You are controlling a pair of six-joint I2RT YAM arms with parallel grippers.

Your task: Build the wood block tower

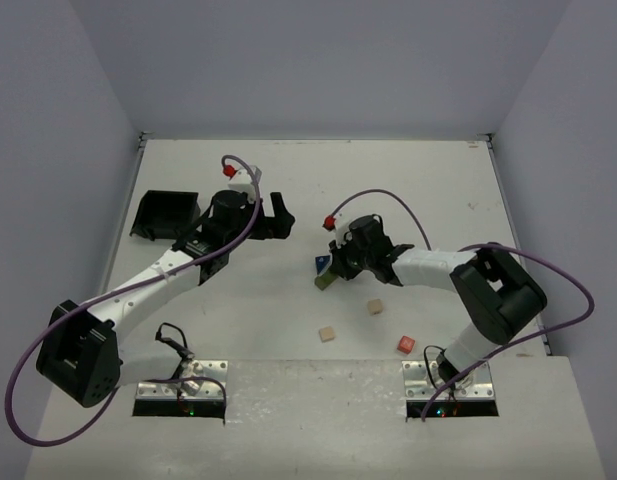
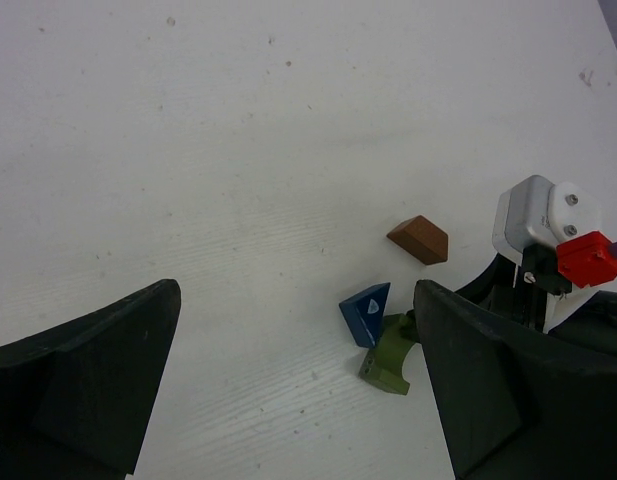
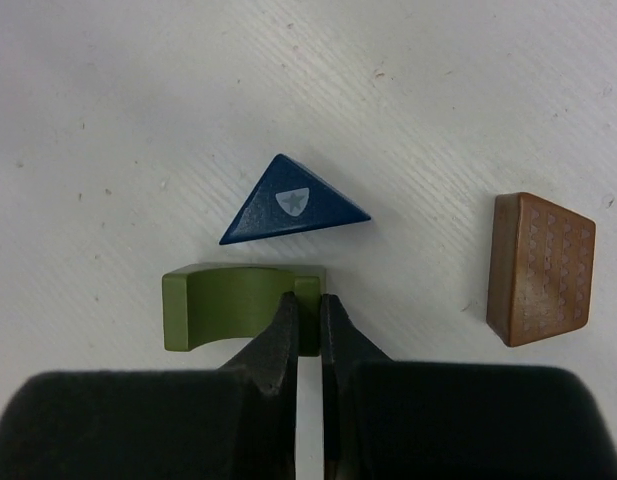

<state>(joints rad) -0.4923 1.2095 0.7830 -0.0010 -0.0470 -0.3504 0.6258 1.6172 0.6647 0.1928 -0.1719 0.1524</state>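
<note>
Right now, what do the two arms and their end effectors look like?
The left arm and right arm have white links and bulky black joints. A purple cable runs along each to a red plug at the wrist. The left end effector and right end effector are black and two-fingered; the right fingers taper to thin tips.

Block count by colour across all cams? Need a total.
olive-green block: 1
blue wedge: 1
brown block: 1 (wrist views only)
tan cubes: 2
red cube: 1
Total: 6
</note>
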